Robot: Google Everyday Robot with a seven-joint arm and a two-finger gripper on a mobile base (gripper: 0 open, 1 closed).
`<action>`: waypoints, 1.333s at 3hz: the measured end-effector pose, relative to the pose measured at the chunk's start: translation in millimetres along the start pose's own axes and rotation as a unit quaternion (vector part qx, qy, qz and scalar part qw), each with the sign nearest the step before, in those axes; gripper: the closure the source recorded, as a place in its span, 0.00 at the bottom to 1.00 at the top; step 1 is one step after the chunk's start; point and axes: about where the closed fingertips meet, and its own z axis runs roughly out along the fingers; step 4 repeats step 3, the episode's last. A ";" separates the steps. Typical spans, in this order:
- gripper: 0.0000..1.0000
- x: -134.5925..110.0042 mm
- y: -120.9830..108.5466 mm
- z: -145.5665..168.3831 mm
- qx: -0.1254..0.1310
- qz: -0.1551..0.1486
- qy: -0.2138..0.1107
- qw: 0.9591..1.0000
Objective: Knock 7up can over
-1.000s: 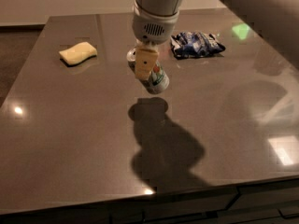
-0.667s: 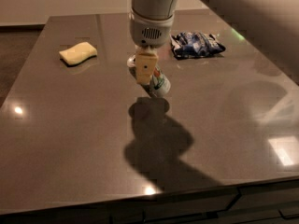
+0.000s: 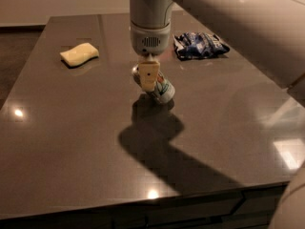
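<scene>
- Camera view, the only one. My gripper [image 3: 148,79] hangs straight down from the wrist over the middle of the dark table [image 3: 66,132], a little towards the far side.
- Gripper state: it is mostly open and still opening; I cannot tell whether it has hold of anything. Its pale tip sits in front of the 7up can [image 3: 162,89] and overlaps it; real contact or mere overlap, I cannot say.
- The 7up can sits directly under and just behind my gripper, near the table's centre line. It is well apart from the other two objects.
- Can attitude: not upright. Its long axis slants from upper left, where it is hidden behind my gripper, down to the lower right, towards the camera side. The lower-right end rests on the table top.
- Which end is the top I cannot make out.
- Can label: white with green and a small reddish patch. No lettering is legible.
- A dark blue snack bag [image 3: 200,46] lies flat at the far right of the table, beyond the can. It has white print, but no brand is readable.
- A pale yellow sponge [image 3: 79,54] lies at the far left, unmarked.
- My arm [image 3: 224,13] crosses the upper right of the view. Its shadow [image 3: 157,142] falls on the table from the can towards the near edge.
</scene>
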 end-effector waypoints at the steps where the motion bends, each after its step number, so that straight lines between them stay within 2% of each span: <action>1: 0.06 -0.8 1.1 2.6 -0.002 -0.009 0.010 1.000; 2: 0.00 -4.9 -3.9 2.7 0.009 -0.010 0.002 1.000; 4: 0.00 -4.9 -3.9 2.7 0.009 -0.010 0.002 1.000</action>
